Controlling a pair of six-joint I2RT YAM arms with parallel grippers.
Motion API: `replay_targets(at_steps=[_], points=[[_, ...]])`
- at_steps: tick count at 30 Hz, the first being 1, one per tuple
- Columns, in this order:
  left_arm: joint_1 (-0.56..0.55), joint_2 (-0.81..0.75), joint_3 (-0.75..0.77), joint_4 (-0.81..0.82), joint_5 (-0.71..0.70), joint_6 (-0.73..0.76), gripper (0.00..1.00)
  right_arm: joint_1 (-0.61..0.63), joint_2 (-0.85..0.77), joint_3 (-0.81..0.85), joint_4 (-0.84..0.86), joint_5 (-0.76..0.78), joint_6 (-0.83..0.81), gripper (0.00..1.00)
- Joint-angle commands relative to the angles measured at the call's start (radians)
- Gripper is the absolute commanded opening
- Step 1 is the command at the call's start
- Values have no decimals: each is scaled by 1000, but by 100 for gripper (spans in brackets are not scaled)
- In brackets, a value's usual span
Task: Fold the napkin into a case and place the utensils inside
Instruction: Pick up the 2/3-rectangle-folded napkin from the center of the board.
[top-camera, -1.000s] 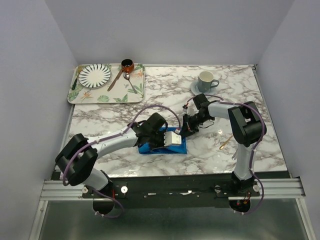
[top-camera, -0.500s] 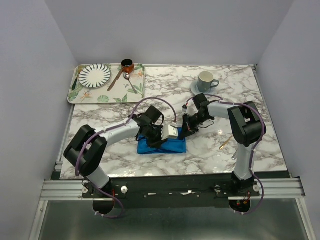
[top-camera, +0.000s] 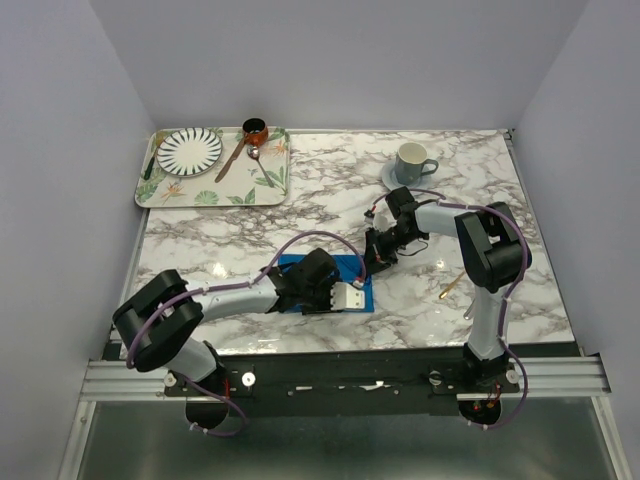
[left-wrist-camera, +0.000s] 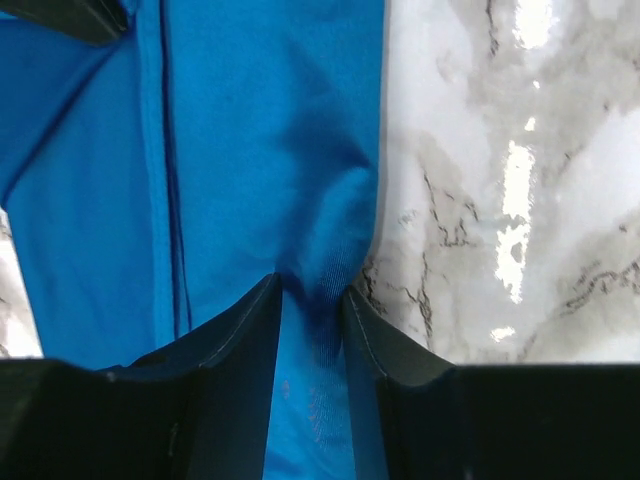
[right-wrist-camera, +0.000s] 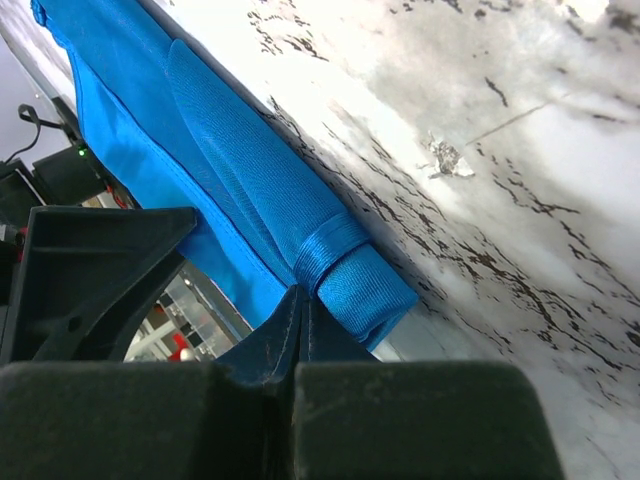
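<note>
The marble bench (top-camera: 480, 190) carries the napkin (top-camera: 300, 266) near the middle of its front edge, lying as a flat blue rectangle between the two arms. It is not yet a finished case.

Over the last second the left arm has come down a little over the cloth's near right part. The left gripper (left-wrist-camera: 312, 292), clamped a second ago, has let its jaws part. That looks like the release of a fold just laid down, so folding is under way and nothing has gone inside.

The left claw now stands narrowly apart, low on the cloth. Blue fabric shows in the gap and a soft crease runs up from the tips, with no firm pinch visible.

The right gripper (right-wrist-camera: 301, 300) has not moved. Its jaws are pressed together at the cloth's far right corner, apparently nipping a thin bunched fold to anchor it.

A gold spoon (top-camera: 449, 289) lies well apart, near the bench's right edge. The silver one is on the tray at the back left.
</note>
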Motion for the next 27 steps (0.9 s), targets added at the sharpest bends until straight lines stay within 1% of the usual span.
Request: replay_targets(at_steps=[1, 2, 3, 5, 6, 7, 9, 10, 11, 12, 13, 14, 16, 17, 18, 20, 22, 24, 27], points=[[-5, 89, -32, -7, -104, 21, 31, 4, 76, -27, -36, 207, -88, 5], [-5, 96, -20, -13, -98, 27, 24, 3, 79, -26, -38, 205, -87, 5], [-4, 109, -7, -26, -77, 35, 11, 3, 78, -24, -39, 205, -88, 5], [-1, 107, 17, -71, -35, 39, 1, 3, 78, -23, -44, 202, -95, 5], [2, 92, 28, -91, -6, 46, 0, 4, 75, -23, -45, 202, -98, 5], [3, 83, 40, -146, 64, 52, 0, 4, 73, -23, -45, 200, -104, 5], [4, 60, 79, -195, 130, 46, 0, 4, 61, -26, -48, 200, -111, 5], [13, 57, 97, -259, 208, 44, 0, 4, 56, -30, -50, 202, -121, 5], [22, 57, 138, -292, 253, 41, 0, 4, 52, -33, -51, 202, -124, 5], [35, 69, 161, -321, 294, 18, 0, 4, 44, -35, -51, 202, -127, 5], [77, 81, 186, -380, 334, 7, 0, 4, 39, -40, -51, 202, -134, 5], [102, 98, 241, -408, 417, -3, 0, 4, 38, -40, -51, 202, -138, 5], [157, 167, 301, -495, 489, -14, 0, 4, 36, -40, -53, 200, -144, 5], [203, 194, 359, -523, 541, -13, 0, 4, 39, -40, -53, 191, -144, 5], [225, 246, 390, -546, 571, -7, 0, 4, 41, -40, -53, 185, -147, 5], [274, 297, 471, -619, 615, 12, 0, 4, 48, -37, -59, 180, -150, 5], [305, 368, 522, -680, 692, 13, 0, 4, 48, -33, -59, 179, -154, 5], [349, 434, 582, -702, 755, -9, 0, 6, 48, -30, -62, 179, -159, 5], [395, 501, 632, -709, 799, -55, 0, 6, 47, -24, -68, 180, -167, 5]])
